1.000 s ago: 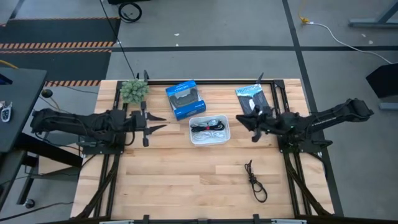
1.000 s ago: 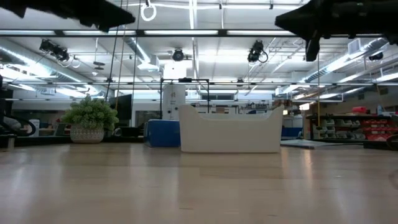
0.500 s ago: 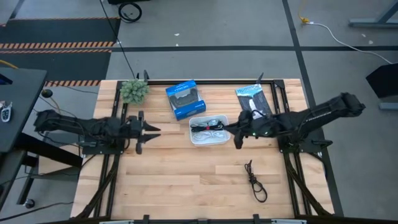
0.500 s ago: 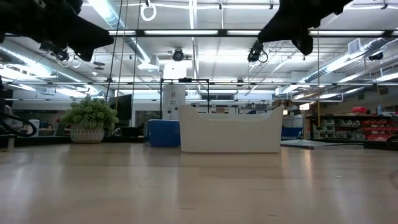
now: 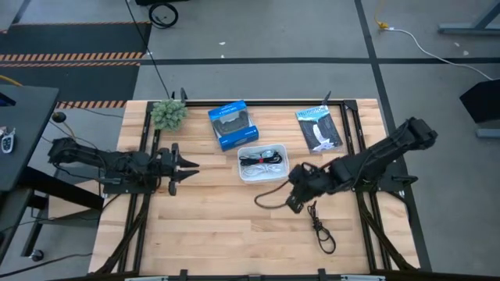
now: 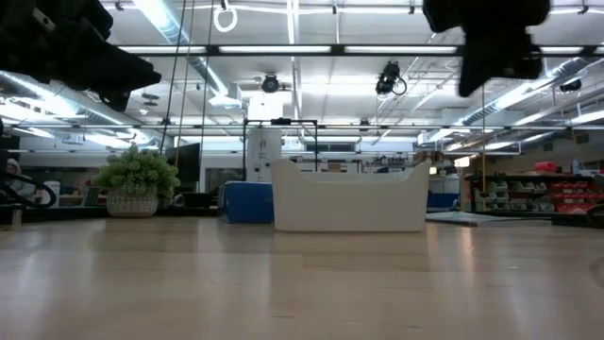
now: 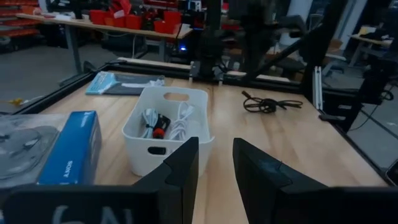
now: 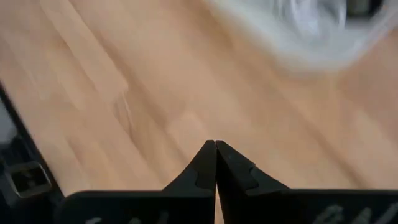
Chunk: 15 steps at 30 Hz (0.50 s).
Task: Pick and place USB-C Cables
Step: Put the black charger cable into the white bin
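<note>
1. A light wooden table [image 5: 226, 234] framed in black rail is seen from above, with both dark arms reaching in from its sides.
2. The right arm is stretched diagonally from the table's right edge toward the middle; its gripper [image 5: 295, 201] is held well above bare wood, just in front of the white bin [image 5: 262, 163] and just beside the near end of the loose dark cable [image 5: 320, 229]. In its wrist view the two fingers [image 8: 205, 168] are seen pressed together with nothing between them.
3. The left arm is kept at the table's left side, its gripper [image 5: 184, 167] pointed toward the bin and well apart from it. Its fingers [image 7: 180, 163] are seen slightly apart, with nothing held.
4. A blue box [image 5: 231, 125] is laid behind the bin, near the table's far edge; a small potted plant [image 5: 168, 114] is placed to the left of it.
5. A black-and-white packet [image 5: 319, 128] is laid near the far right corner.
6. The white bin sits at the table's centre; a white cable [image 7: 181, 124] and a black cable with a red band [image 7: 157, 125] are bundled inside it.
7. The dark brown-black cable is left on the wood near the front right, outside the bin, touched by neither gripper.
</note>
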### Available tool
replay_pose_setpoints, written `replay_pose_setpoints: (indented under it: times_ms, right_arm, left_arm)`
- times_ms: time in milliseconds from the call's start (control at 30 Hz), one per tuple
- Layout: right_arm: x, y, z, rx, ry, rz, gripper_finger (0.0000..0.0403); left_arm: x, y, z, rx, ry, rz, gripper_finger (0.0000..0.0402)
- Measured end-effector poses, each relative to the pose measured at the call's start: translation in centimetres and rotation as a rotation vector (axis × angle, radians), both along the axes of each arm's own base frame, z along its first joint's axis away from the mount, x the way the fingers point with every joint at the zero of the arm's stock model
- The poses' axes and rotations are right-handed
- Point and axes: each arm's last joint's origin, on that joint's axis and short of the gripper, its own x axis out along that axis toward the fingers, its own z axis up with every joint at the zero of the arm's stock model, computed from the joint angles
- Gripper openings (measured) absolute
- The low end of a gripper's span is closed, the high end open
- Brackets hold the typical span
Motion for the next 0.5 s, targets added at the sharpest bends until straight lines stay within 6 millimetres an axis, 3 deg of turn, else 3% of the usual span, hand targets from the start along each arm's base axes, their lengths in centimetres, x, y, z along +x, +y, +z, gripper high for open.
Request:
replay_pose_setpoints:
  times_ms: [300, 500]
  right_arm:
    - [-0.7, 3.1, -1.8, 0.102, 0.402, -0.097, 0.0006]
    - [-1.2, 5.0, -1.9, 0.166, 0.463, -0.137, 0.0007]
  left_arm:
    - [-0.1, -0.4, 0.2, -0.004, -0.025, -0.027, 0.0107]
    - [-0.2, -0.7, 0.2, 0.026, -0.025, -0.032, 0.0107]
